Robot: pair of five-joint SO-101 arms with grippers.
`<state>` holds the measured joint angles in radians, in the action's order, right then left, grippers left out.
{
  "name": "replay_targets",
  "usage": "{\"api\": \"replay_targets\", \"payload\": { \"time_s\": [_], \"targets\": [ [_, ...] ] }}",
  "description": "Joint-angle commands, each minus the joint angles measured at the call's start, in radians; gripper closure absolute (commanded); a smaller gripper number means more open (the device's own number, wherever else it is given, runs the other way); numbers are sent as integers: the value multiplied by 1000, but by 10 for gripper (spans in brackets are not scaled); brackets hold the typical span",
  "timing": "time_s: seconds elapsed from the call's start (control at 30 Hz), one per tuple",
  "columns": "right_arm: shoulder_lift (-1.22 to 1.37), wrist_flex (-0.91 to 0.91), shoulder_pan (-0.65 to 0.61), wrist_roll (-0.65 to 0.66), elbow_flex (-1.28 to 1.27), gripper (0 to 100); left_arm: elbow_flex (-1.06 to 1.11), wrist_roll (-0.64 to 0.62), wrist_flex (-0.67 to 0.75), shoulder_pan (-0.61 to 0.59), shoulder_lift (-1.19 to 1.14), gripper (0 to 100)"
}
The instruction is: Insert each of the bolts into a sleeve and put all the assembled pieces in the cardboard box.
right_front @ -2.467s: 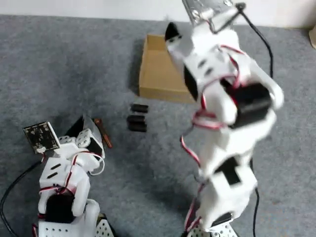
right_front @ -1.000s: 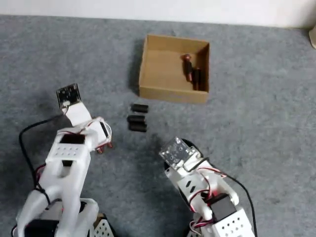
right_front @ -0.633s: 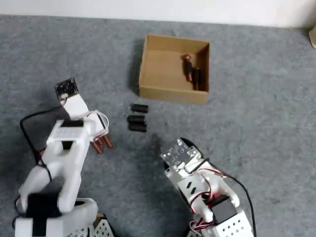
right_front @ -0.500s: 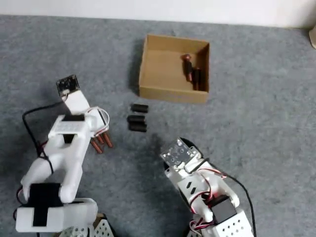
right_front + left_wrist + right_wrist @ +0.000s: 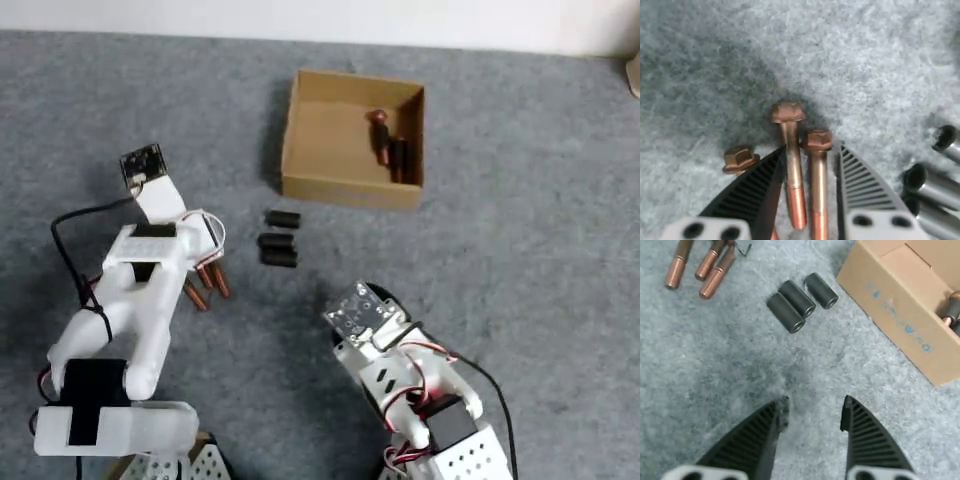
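1. Print in faint blue runs along the outer wall of the cardboard box (image 5: 895,315), and we cannot read it. We find no other writing on the parts.
2. We see the box (image 5: 345,190) as plain brown card, square and open-topped, at the far side of the grey, felt-like carpet (image 5: 520,230).
3. Inside the box, against its right-hand wall, lie two assembled pieces (image 5: 392,145). Each is a copper-coloured bolt whose shank sits in a black sleeve.
4. We count three loose sleeves (image 5: 278,240) on the carpet just in front of the box. They are short, matt black tubes with hollow ends, lying side by side.
5. Three loose bolts (image 5: 792,165) lie close together on the carpet to the left of the sleeves. They are shiny copper, with flanged hexagonal heads and threaded ends.
6. The left gripper (image 5: 810,147) is low over the bolts. Its black ribbed fingers (image 5: 760,195) are spread apart, with two bolt shanks lying between them and the third bolt outside.
7. The right gripper (image 5: 814,407) hangs over bare carpet, nearer its arm's base than the sleeves. Its ribbed fingers (image 5: 860,440) are parted and hold nothing.
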<state>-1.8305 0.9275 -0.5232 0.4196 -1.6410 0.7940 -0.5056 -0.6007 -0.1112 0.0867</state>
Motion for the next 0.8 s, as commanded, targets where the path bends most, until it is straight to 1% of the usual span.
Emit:
{"api": "replay_targets", "payload": {
  "time_s": [0.0,0.1,0.17,0.23,0.47,0.77],
  "targets": [
    [-5,-24,12,-11,2,836,-35,0,-66,68,88,849],
    [-5,-24,12,-11,2,836,-30,0,-114,125,154,849],
    [-5,-24,12,-11,1,836,-28,2,-137,140,180,849],
    [-5,-24,12,-11,1,836,-28,2,-137,137,176,849],
    [-5,-24,12,-11,1,836,-38,2,-135,62,82,849],
    [-5,-25,12,-11,-13,836,-38,3,-135,56,38,849]
  ]
}}
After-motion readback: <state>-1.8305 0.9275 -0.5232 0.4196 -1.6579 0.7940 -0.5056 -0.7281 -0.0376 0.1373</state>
